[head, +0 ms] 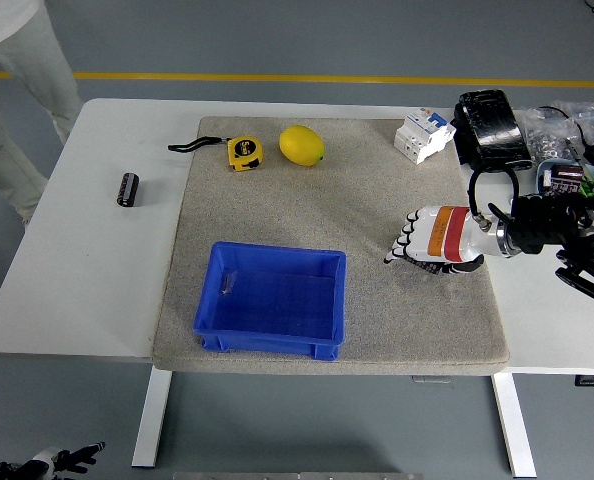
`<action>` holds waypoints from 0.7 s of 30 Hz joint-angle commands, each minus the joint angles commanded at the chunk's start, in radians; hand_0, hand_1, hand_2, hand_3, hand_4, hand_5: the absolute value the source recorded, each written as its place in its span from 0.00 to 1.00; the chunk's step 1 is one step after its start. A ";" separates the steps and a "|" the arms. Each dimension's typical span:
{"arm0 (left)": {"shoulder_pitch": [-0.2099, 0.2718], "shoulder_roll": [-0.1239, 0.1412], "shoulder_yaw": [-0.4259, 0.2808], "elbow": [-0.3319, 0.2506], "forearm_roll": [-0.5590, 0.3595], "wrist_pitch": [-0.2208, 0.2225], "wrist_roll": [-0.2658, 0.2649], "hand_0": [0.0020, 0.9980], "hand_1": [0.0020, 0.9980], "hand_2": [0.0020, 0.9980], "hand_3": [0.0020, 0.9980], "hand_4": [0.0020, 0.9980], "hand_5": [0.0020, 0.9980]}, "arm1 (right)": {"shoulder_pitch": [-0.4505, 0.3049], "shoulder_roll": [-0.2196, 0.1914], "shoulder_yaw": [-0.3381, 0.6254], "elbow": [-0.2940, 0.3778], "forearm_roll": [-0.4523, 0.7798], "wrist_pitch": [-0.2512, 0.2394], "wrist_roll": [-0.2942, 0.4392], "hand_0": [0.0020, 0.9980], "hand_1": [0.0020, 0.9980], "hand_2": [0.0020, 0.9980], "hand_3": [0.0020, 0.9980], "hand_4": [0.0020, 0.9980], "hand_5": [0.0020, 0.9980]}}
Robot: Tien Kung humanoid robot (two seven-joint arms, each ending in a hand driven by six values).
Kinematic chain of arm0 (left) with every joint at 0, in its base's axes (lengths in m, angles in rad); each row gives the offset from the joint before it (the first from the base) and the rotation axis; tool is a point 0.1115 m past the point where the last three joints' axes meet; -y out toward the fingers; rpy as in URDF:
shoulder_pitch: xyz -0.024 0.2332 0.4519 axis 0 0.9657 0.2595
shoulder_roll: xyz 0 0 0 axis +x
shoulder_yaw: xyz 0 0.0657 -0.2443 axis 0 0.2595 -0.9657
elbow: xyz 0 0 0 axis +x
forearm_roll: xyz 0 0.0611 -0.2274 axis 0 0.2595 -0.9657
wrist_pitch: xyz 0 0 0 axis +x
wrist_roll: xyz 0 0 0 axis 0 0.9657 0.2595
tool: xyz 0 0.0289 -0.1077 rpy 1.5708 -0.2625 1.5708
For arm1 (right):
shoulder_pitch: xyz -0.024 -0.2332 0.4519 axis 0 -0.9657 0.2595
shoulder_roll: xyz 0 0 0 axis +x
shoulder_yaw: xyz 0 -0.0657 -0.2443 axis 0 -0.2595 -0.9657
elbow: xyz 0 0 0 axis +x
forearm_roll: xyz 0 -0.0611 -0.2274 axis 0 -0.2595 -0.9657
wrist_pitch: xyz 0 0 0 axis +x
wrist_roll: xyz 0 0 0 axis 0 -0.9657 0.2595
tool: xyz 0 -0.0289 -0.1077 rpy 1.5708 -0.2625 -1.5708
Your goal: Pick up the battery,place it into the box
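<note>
I am looking at a workshop or robot test hall, not a home. The floor is smooth grey with a yellow line painted across it, as on a factory walkway. The white desk stands on plain metal legs and carries a grey mat. At its far right corner lie a circuit breaker, cables and bagged parts.
</note>
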State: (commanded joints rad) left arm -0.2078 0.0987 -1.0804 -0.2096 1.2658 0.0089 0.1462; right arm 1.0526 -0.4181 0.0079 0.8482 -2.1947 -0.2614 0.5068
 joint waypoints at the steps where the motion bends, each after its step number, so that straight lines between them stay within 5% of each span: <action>1: 0.000 0.000 0.000 0.000 -0.001 0.000 0.000 0.75 0.74 0.80 0.65 0.73 0.64 | 0.000 0.000 0.000 0.000 0.000 0.000 0.000 0.68 0.66 0.71 0.79 0.85 0.01; 9: 0.001 0.000 -0.001 -0.001 0.002 -0.001 0.001 0.75 0.74 0.80 0.65 0.73 0.64 | -0.003 -0.001 0.000 -0.004 0.004 -0.008 0.002 0.63 0.61 0.68 0.74 0.85 0.02; 10: 0.001 -0.001 -0.002 -0.001 0.004 -0.001 0.002 0.75 0.74 0.80 0.65 0.73 0.64 | -0.003 -0.001 0.000 -0.004 0.005 -0.011 0.003 0.58 0.56 0.62 0.68 0.74 0.00; 21: 0.009 -0.001 -0.011 -0.002 0.016 -0.003 0.007 0.75 0.74 0.80 0.65 0.73 0.64 | 0.000 -0.007 0.010 0.005 0.010 -0.028 0.008 0.54 0.55 0.60 0.65 0.70 0.00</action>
State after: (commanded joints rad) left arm -0.1983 0.0979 -1.0919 -0.2119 1.2817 0.0057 0.1529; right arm 1.0522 -0.4246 0.0178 0.8531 -2.1850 -0.2890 0.5147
